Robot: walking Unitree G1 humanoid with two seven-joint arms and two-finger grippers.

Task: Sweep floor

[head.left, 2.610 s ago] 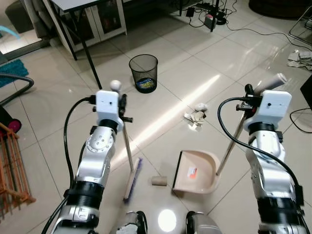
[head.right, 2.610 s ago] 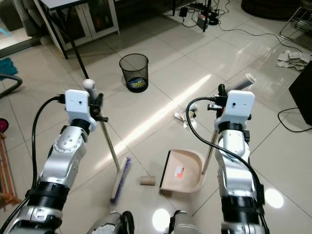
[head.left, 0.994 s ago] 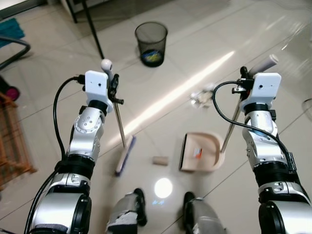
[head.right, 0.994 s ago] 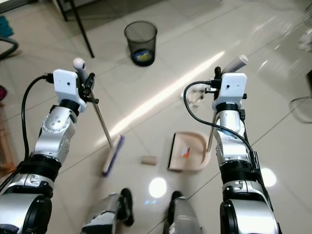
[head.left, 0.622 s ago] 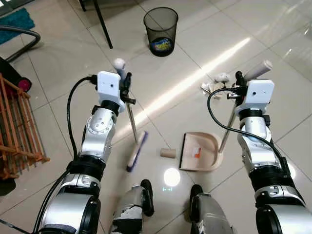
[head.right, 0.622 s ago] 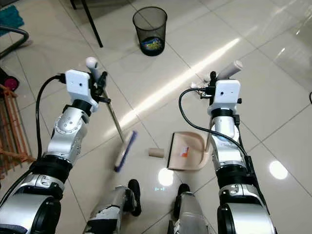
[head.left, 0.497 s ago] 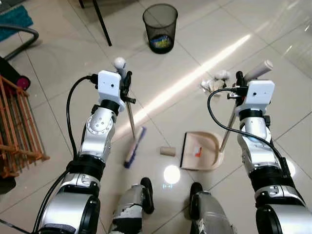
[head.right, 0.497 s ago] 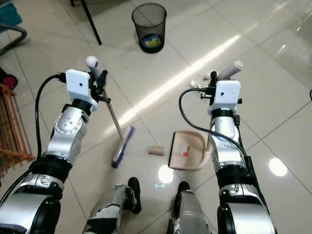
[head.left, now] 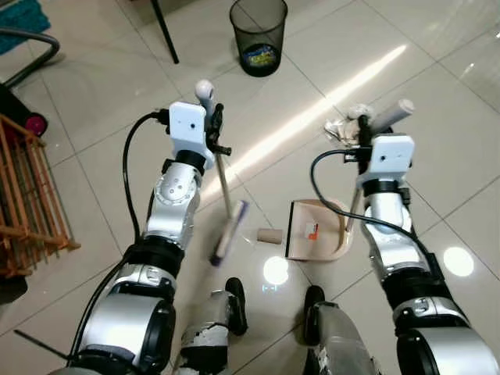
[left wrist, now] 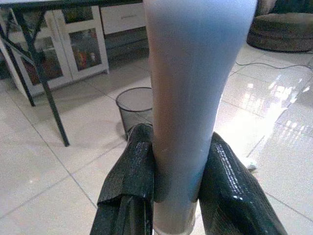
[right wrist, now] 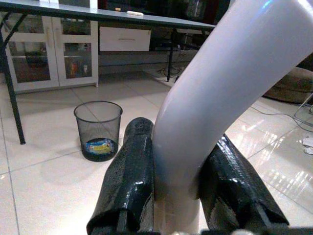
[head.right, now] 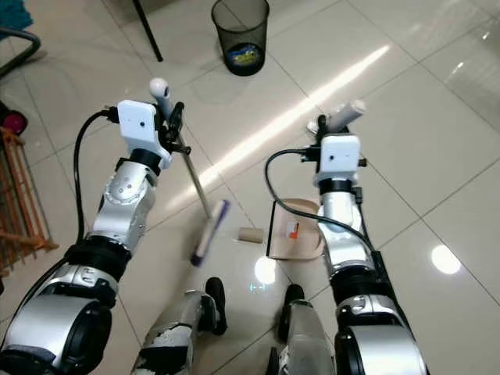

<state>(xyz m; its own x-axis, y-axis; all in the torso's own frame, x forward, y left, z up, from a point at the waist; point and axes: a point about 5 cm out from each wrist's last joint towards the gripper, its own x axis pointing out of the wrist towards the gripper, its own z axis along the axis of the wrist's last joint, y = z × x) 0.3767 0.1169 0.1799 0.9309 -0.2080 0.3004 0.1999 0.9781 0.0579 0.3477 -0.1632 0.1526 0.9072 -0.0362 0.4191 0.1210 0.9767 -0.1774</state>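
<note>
My left gripper (head.left: 212, 125) is shut on the white handle of a broom (head.left: 221, 181). Its purple-and-white brush head (head.left: 228, 232) hangs tilted just above the tiles. My right gripper (head.left: 364, 133) is shut on the grey handle of a beige dustpan (head.left: 316, 230), which rests on the floor in front of my feet. A cardboard tube (head.left: 270, 236) lies between the brush head and the dustpan's mouth. Crumpled white paper (head.left: 346, 123) lies on the floor beyond the dustpan. In the wrist views black fingers (left wrist: 128, 186) clamp the broom handle (left wrist: 188, 93), and fingers (right wrist: 131, 176) clamp the dustpan handle (right wrist: 220, 83).
A black mesh waste bin (head.left: 258, 35) stands ahead on the tiles, with a dark table leg (head.left: 164, 30) to its left. An orange wooden rack (head.left: 27, 195) stands at my left. My own feet (head.left: 226, 308) are just behind the tube.
The camera has shifted. The broom head has swung right, closer to the cardboard tube and dustpan. Both grippers keep their hold.
</note>
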